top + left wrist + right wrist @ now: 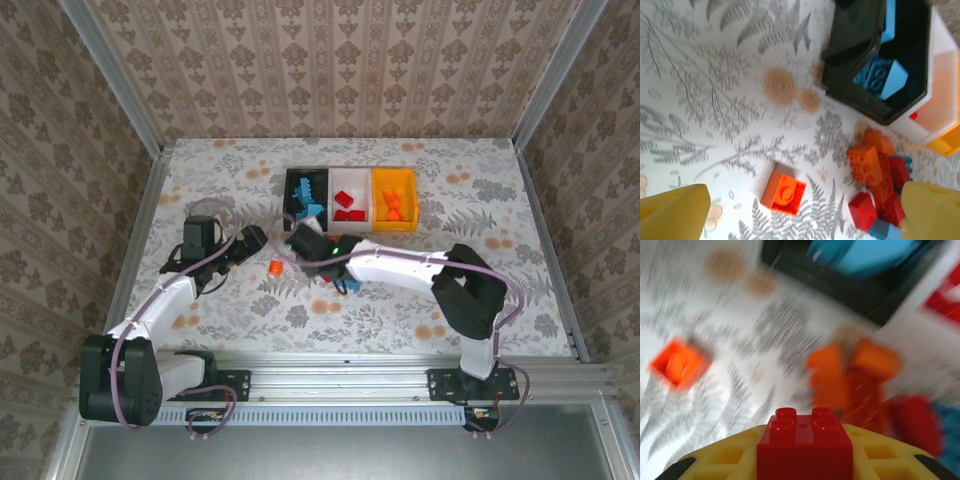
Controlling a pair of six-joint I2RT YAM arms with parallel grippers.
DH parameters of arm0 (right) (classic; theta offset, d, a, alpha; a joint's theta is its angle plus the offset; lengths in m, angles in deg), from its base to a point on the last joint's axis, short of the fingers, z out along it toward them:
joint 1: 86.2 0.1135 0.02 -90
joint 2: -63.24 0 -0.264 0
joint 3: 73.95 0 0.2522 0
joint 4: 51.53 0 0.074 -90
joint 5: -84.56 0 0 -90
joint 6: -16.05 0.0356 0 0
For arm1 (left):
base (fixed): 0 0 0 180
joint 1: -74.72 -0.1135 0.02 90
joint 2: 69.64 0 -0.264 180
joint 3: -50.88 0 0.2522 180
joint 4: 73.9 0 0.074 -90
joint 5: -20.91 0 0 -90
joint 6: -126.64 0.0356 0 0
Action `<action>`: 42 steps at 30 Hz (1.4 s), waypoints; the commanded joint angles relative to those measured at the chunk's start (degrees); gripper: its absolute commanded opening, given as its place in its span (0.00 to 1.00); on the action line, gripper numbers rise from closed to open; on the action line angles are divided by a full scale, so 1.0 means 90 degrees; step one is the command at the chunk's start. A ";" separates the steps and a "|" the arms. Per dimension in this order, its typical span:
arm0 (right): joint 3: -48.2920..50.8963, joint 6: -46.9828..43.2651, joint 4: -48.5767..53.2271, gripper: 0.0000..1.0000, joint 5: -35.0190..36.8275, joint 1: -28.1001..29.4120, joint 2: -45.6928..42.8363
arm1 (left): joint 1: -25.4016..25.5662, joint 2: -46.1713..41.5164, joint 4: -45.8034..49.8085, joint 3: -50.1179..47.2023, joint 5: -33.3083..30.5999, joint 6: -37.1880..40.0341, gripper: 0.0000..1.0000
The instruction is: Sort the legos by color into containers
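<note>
My right gripper (pixel 804 436) is shut on a red lego (pixel 805 452), studs up between its yellow fingers, above the table near a blurred pile of orange, red and blue legos (pixel 865 390). In the top view this gripper (pixel 303 243) hangs just in front of the black bin (pixel 292 190). My left gripper (pixel 805 194) is open, its yellow fingers (pixel 675 212) standing wide on either side of a single orange lego (pixel 784 192) on the table. The black bin holds blue legos, the white bin (pixel 350 176) red ones, the orange-yellow bin (pixel 394 228) orange ones.
A loose pile of legos (pixel 880 185) lies right of the single orange one, close to the black bin's corner (pixel 860 100). The lone orange lego (pixel 275 267) sits between the two grippers. Metal frame rails (pixel 140 230) border the floral table.
</note>
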 commanded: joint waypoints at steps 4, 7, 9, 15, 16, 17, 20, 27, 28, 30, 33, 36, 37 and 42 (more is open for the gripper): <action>-0.1125 -0.0473 0.0084 0.32 0.0174 -0.1595 0.0670 | 0.0383 -0.0234 -0.0051 -0.0357 -0.0026 -0.0279 1.00; -0.2006 -0.0570 0.0403 0.32 -0.0067 -0.1971 0.1423 | 0.0548 -0.0314 0.0116 -0.0367 -0.0092 -0.0277 1.00; -0.2557 -0.0593 0.0646 0.32 -0.0148 -0.2148 0.1862 | 0.0608 -0.0355 0.0197 -0.0349 -0.0111 -0.0267 1.00; -0.3412 -0.0605 0.1126 0.37 -0.0293 -0.2334 0.2481 | 0.0737 -0.0475 0.0388 -0.0242 -0.0175 -0.0228 1.00; -0.3469 -0.0609 0.1149 0.40 -0.0304 -0.2333 0.2507 | 0.0747 -0.0480 0.0403 -0.0209 -0.0180 -0.0223 1.00; -0.3487 -0.0615 0.1179 0.44 -0.0327 -0.2334 0.2485 | 0.0765 -0.0475 0.0427 -0.0182 -0.0180 -0.0205 1.00; -0.3374 -0.0659 0.1132 0.52 -0.0317 -0.2298 0.2244 | 0.0805 -0.0457 0.0496 -0.0094 -0.0214 -0.0152 1.00; -0.2025 -0.0668 0.0454 0.55 -0.0246 -0.2066 0.0672 | 0.1038 -0.0371 0.0477 0.0013 -0.0394 -0.0106 1.00; -0.1525 -0.0611 0.0287 0.55 -0.0238 -0.1996 0.0319 | 0.1126 -0.0340 0.0457 0.0010 -0.0471 -0.0082 1.00; -0.0576 -0.0511 -0.0028 0.52 -0.0305 -0.1841 -0.0320 | 0.1296 -0.0207 0.0400 0.0023 -0.0591 -0.0039 1.00; 0.0854 -0.0675 -0.0305 0.52 -0.0574 -0.1439 -0.1074 | 0.1483 0.0111 0.0211 0.0024 -0.0595 -0.0037 1.00; 0.1934 -0.0919 -0.0499 0.57 -0.0838 -0.0903 -0.1564 | 0.1643 0.0458 -0.0034 0.0078 -0.0561 -0.0032 1.00; 0.2180 -0.0933 -0.0526 0.59 -0.0912 -0.0736 -0.1679 | 0.1688 0.0570 -0.0145 0.0101 -0.0561 -0.0015 1.00; 0.2744 -0.0875 -0.0657 0.64 -0.1076 -0.0399 -0.1711 | 0.1693 0.1126 -0.0495 0.0338 -0.0383 -0.0058 1.00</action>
